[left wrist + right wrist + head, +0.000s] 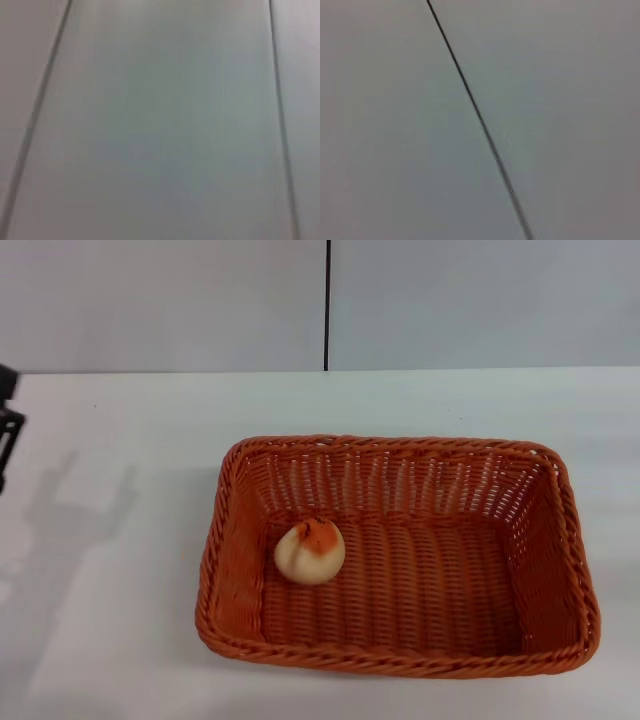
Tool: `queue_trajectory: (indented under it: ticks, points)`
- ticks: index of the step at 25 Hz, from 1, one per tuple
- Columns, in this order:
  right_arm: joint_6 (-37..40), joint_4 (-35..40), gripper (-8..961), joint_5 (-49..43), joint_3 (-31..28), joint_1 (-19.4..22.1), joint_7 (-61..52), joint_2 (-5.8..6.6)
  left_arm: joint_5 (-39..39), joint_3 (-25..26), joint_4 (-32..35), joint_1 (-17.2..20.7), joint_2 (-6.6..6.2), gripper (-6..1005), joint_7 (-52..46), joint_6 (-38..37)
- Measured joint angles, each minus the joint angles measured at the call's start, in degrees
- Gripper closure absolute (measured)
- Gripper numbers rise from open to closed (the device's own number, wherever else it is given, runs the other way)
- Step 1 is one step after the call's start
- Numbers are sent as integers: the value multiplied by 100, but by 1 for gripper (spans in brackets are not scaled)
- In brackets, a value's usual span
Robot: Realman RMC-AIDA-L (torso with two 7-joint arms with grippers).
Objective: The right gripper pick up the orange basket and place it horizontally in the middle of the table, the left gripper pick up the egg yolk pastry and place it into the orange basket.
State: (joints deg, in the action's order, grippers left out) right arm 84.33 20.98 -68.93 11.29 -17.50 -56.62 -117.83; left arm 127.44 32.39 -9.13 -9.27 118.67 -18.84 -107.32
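The orange basket [400,555] lies lengthwise on the white table [120,540], a little right of the middle in the head view. Inside it, on the left part of its floor, rests the egg yolk pastry [310,551], cream with an orange-brown top. A sliver of my left gripper [7,430] shows at the far left edge, well away from the basket. The right gripper is out of view. Both wrist views show only grey wall panels.
A grey wall with a dark vertical seam [326,305] stands behind the table. The left arm's shadow [60,530] falls on the tabletop left of the basket.
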Motion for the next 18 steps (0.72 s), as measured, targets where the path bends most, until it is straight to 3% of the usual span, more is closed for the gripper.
queue_trajectory:
  ticks: [2, 4, 5, 8, 18]
  points:
    - [85, -23, 507, 67, -130, 30, 250, -43, 0, 0, 0, 0, 0, 204, 0, 0]
    - [327, -251, 508, 325, -411, 72, 986, -96, 0, 280, -251, 254, 7, 198, 749, 7]
    - [537, -589, 508, 594, -573, 94, 1673, -92, 0, 287, -267, 282, 7, 198, 804, 6]
    - [628, -764, 508, 746, -628, 120, 2063, -86, -2, 293, -278, 314, 9, 198, 841, 5]
    - [598, -893, 509, 782, -678, 255, 2147, -92, -1, 266, -285, 377, 18, 198, 802, 40]
